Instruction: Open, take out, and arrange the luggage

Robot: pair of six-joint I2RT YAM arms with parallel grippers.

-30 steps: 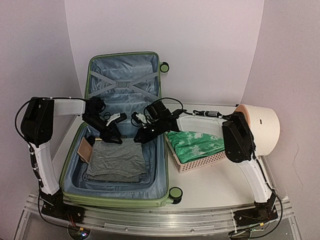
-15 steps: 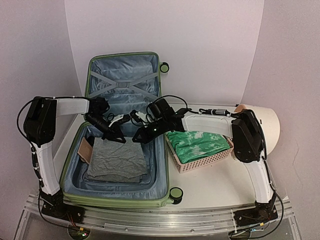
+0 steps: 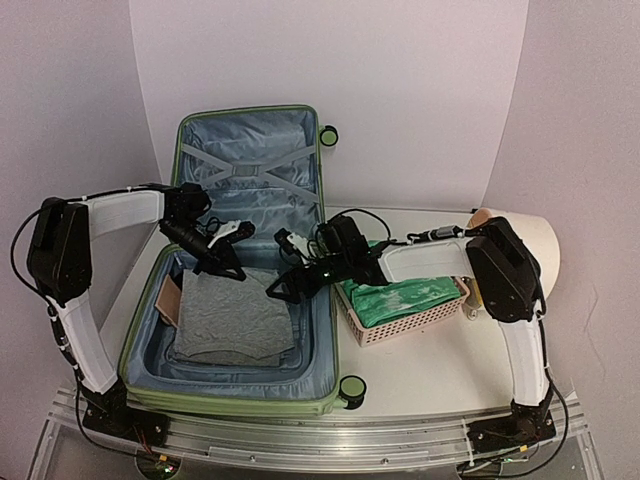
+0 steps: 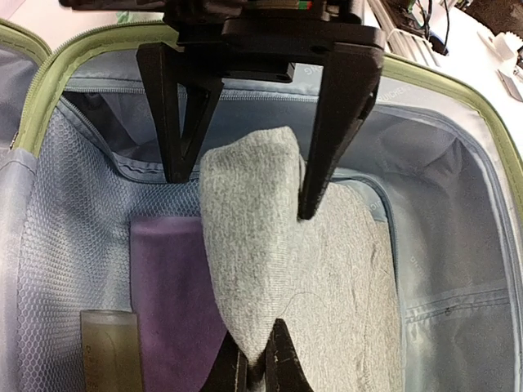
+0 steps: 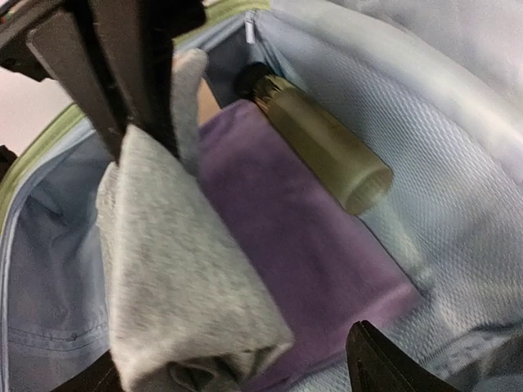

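On cloth (image 4: 282, 261), left gripper (image 4: 256, 353) newly clamped

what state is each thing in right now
luggage, open, lid raised
grey cloth, one edge lifted, pinched
left hand, shut on the grey cloth
right hand, open astride the lifted fold
pink basket, holding a green cloth
cream drum, lying on its side

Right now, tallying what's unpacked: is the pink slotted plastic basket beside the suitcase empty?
No, a folded green-and-white patterned cloth lies inside the pink slotted plastic basket.
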